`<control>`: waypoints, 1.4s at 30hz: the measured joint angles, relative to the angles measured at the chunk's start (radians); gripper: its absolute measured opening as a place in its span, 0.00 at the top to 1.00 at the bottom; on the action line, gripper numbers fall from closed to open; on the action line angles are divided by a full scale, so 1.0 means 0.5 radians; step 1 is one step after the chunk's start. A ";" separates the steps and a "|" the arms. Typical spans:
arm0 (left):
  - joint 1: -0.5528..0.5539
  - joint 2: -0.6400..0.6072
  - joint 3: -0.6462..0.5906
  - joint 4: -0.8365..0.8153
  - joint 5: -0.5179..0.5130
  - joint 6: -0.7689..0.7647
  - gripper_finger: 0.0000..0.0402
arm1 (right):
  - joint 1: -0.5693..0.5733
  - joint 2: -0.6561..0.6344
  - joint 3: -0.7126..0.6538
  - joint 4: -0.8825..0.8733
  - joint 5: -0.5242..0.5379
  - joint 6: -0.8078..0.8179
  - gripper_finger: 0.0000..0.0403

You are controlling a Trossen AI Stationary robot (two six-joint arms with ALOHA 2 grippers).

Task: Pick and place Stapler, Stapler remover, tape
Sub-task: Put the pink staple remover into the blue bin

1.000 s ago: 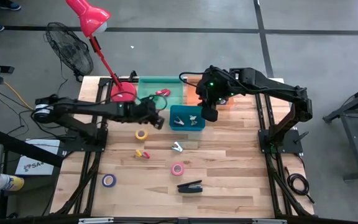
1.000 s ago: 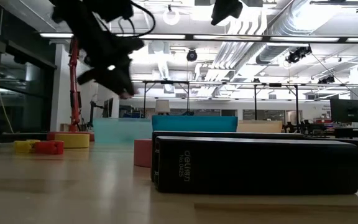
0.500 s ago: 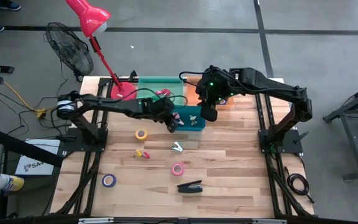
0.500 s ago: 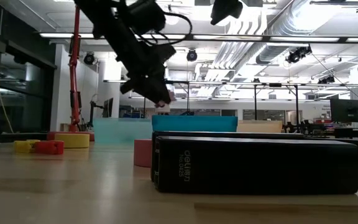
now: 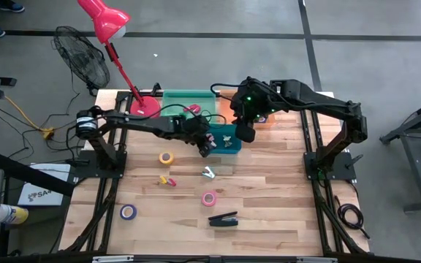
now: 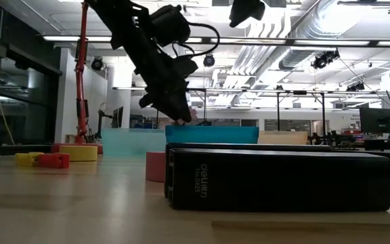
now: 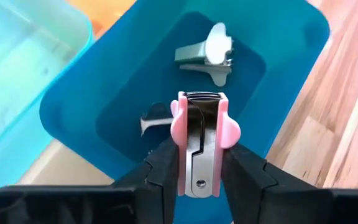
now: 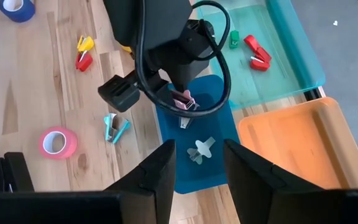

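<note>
Gripping a pink remover [image 7: 199, 144] over the blue bin [image 5: 227, 147] at upper centre, the left gripper [image 7: 199, 163] hangs there while the right gripper [image 8: 195, 163], fingers apart, hovers empty above the same bin.

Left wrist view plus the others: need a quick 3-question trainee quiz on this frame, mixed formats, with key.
1. True or false: the left gripper holds a pink staple remover over the blue bin.
2. Multiple choice: what already lies in the blue bin? A) a tape roll B) staple removers C) the stapler
3. Fill in: the stapler lies on the table nearest the ____ tape roll.

Key: 1 true; 2 B, a grey one and a darker one partly hidden; 3 pink. The right gripper waits above the bin, jaws open.
</note>
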 joint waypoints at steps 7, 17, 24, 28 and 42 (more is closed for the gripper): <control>0.000 -0.001 0.000 0.010 -0.004 0.135 0.69 | 0.000 0.000 0.000 0.017 0.003 0.045 0.69; 0.000 -0.002 0.000 0.011 -0.041 0.382 0.68 | 0.000 0.000 0.000 0.029 0.008 0.076 0.69; 0.000 -0.002 0.000 0.025 -0.062 0.642 0.68 | 0.000 0.000 0.000 0.030 0.009 0.090 0.69; -0.001 -0.003 0.000 0.078 -0.061 0.773 0.68 | 0.001 0.000 0.000 0.030 0.010 0.101 0.69; -0.004 -0.005 0.000 0.217 0.018 0.965 0.56 | 0.000 0.000 0.000 0.030 0.011 0.193 0.69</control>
